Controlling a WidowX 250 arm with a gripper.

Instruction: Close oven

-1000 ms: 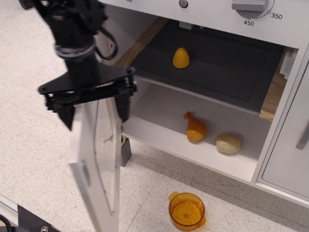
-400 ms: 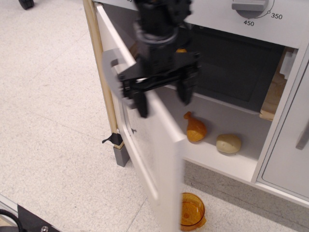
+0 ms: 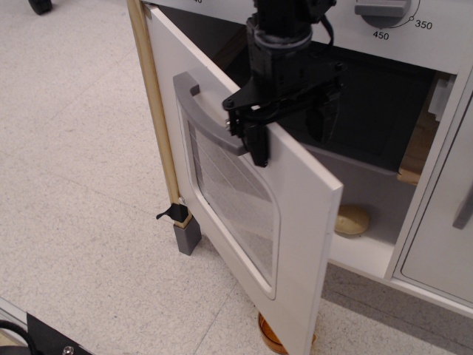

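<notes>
The white toy oven (image 3: 443, 37) has its door (image 3: 303, 244) standing about half open, hinged at the left. The door's wire-lined window (image 3: 236, 192) and grey bar handle (image 3: 203, 111) face me. My black gripper (image 3: 292, 133) is open and straddles the door's top edge: one finger (image 3: 259, 144) is on the outer face next to the handle, the other (image 3: 325, 122) is behind the door. The dark inner tray (image 3: 377, 111) shows behind the gripper.
A pale round toy food (image 3: 352, 218) lies on the oven's lower shelf. An orange cup (image 3: 267, 336) on the floor peeks out below the door. A narrow white cabinet door (image 3: 443, 237) is at the right. A wooden post (image 3: 155, 111) frames the left side.
The door has swung from wide open towards the oven, with my gripper moving right along with its top edge. The orange toy food is now hidden behind the door, the yellow one behind my gripper.
</notes>
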